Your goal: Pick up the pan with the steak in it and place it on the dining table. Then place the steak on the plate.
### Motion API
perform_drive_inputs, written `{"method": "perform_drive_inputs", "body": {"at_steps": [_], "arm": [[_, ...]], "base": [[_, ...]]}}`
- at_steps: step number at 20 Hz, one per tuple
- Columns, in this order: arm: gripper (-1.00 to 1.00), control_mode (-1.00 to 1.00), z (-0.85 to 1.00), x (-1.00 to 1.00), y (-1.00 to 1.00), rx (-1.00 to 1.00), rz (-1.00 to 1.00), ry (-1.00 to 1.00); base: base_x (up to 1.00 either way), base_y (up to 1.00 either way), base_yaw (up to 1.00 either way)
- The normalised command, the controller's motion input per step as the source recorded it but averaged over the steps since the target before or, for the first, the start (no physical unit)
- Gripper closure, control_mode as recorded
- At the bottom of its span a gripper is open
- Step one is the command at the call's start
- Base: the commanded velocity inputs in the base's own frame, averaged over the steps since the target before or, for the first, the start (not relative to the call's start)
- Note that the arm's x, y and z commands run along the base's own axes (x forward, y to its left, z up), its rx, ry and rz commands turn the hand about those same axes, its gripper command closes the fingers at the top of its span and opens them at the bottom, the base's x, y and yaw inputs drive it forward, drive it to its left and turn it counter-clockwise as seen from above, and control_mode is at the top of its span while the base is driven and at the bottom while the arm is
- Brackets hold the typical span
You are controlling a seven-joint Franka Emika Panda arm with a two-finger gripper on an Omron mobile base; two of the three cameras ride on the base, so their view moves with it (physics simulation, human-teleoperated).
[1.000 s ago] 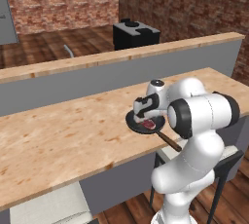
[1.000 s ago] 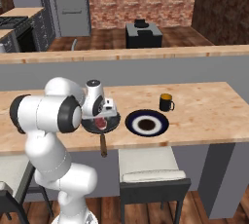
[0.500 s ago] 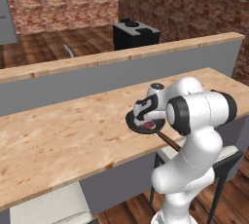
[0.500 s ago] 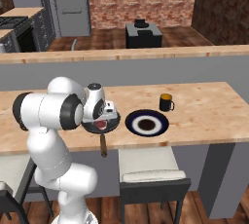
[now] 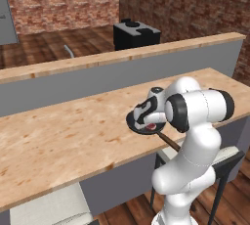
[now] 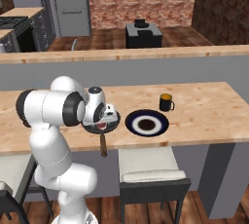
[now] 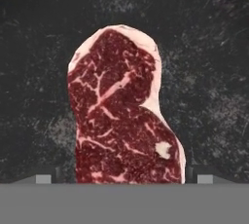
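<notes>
Steak (image 7: 124, 113) lying in the pan (image 6: 113, 123) on the dining table (image 6: 204, 116), directly beneath the wide-open gripper (image 7: 124, 178), its long axis crossing between the jaws; plate (image 6: 147, 123) just right.

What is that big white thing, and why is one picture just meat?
The white thing is a robot arm. Two cameras sit behind it, one on each side, so you see the same wooden dining table twice. On it lie a black pan with a raw steak inside, a dark-rimmed plate and a mug. The third camera rides on the robot's hand and looks straight down into the pan, so the meat looks huge. The gripper hangs just above the steak, fingers spread wide on either side. It holds nothing.
</notes>
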Motion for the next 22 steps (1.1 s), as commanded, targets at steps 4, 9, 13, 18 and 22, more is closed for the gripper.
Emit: {"method": "perform_drive_inputs", "body": {"at_steps": [4,9,13,18,22], "arm": [[-1.00,-1.00,-0.14,0.06,0.00,0.00,0.00,0.00],[-1.00,-1.00,-0.10,0.09,-0.02,0.00,0.00,0.00],[-1.00,-1.00,-0.19,0.01,-0.10,0.00,0.00,0.00],[-1.00,-1.00,-0.39,-0.06,-0.07,-0.01,0.00,0.00],[-1.00,-1.00,-0.38,-0.10,-0.10,-0.01,0.00,-0.01]], "base": [[0.00,0.00,0.00],[0.00,0.00,0.00],[0.00,0.00,0.00],[0.00,0.00,0.00],[0.00,0.00,0.00]]}}
